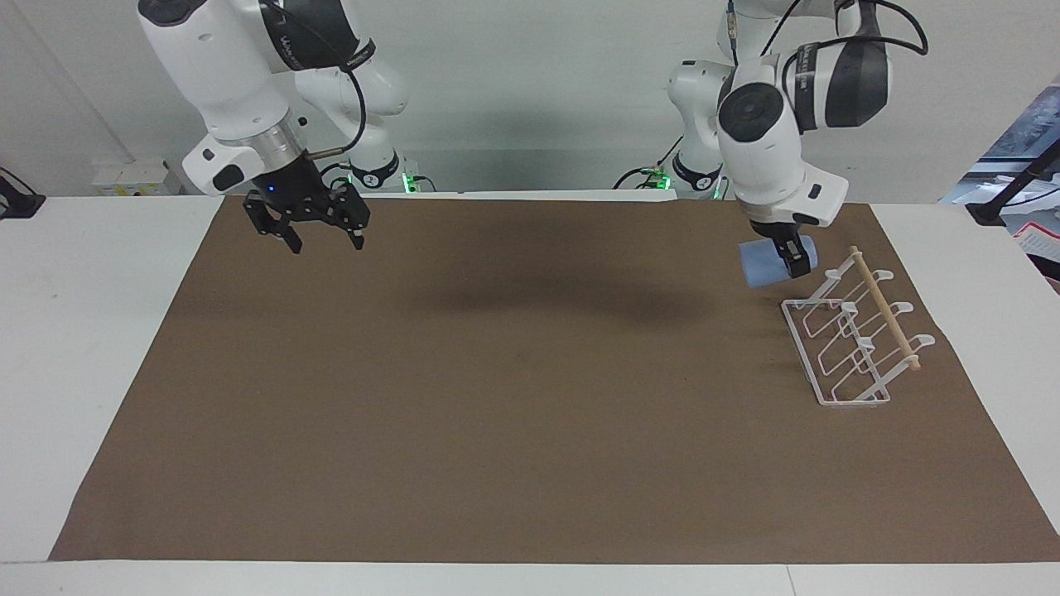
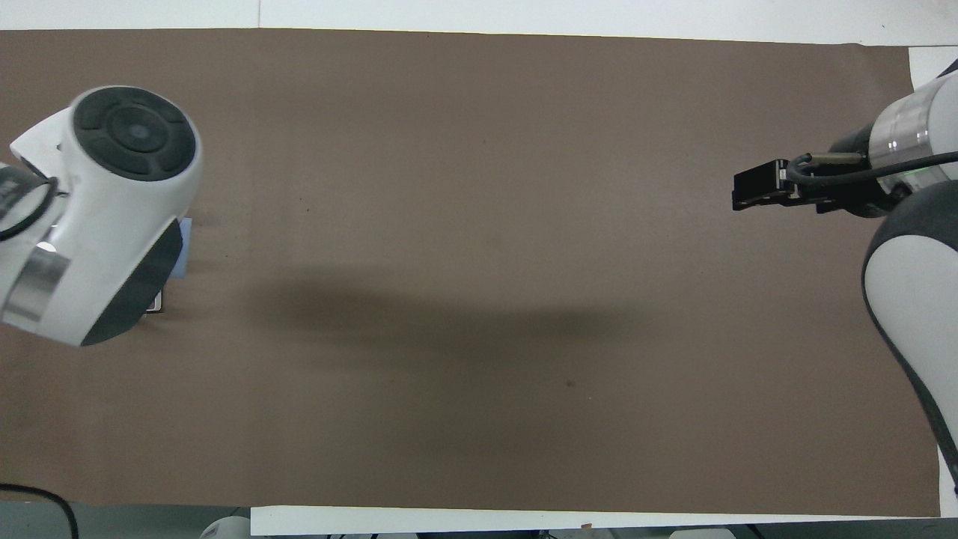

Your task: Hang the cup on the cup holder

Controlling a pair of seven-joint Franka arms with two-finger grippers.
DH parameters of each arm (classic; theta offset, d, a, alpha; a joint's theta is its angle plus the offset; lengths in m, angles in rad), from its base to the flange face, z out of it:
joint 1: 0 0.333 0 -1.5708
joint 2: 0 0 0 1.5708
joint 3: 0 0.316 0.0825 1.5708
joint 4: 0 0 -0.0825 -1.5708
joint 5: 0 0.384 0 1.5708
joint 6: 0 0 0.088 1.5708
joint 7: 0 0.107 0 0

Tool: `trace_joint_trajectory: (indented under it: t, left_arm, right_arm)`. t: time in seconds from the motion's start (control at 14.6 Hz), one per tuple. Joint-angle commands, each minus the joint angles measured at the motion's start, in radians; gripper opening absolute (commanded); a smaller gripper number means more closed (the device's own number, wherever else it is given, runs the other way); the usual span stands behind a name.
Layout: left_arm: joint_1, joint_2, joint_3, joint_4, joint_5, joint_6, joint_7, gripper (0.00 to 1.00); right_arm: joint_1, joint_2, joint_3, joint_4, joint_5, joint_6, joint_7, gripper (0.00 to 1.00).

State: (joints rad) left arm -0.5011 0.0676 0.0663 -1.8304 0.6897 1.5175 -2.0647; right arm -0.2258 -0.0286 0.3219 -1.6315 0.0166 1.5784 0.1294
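One cup (image 1: 766,265) in left pincer (image 1: 792,258) beside cup holder (image 1: 853,339)

left arm (image 2: 105,217) hiding cup holder overhead

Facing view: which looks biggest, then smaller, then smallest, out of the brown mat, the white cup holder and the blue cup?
1. The brown mat, by far.
2. The cup holder, several cups wide.
3. The cup, held in the air by the left gripper beside the cup holder's end nearer the robots.
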Motion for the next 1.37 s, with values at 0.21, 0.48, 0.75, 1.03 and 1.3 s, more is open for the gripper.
trace_joint_trajectory:
  t: [0.21, 0.48, 0.75, 1.03, 1.3]
  left_arm:
    - [0.001, 0.156, 0.006, 0.003, 0.433, -0.103, -0.046, 0.00]
    - [0.035, 0.253, 0.006, 0.022, 0.585, -0.115, -0.112, 0.00]
    - [0.052, 0.290, 0.003, 0.036, 0.614, -0.108, -0.135, 0.00]
    - [0.065, 0.351, 0.003, 0.082, 0.619, -0.102, -0.170, 0.00]
    - [0.067, 0.374, 0.001, 0.083, 0.619, -0.079, -0.170, 0.00]
  right_arm:
    - [0.339, 0.079, -0.438, 0.182, -0.058, -0.193, -0.196, 1.00]
    - [0.347, 0.024, -0.451, 0.107, -0.060, -0.202, -0.195, 1.00]
    - [0.339, 0.010, -0.452, 0.084, -0.061, -0.204, -0.195, 0.99]
    - [0.306, 0.009, -0.442, 0.084, -0.095, -0.204, -0.197, 1.00]
    - [0.279, 0.004, -0.434, 0.070, -0.083, -0.205, -0.198, 1.00]
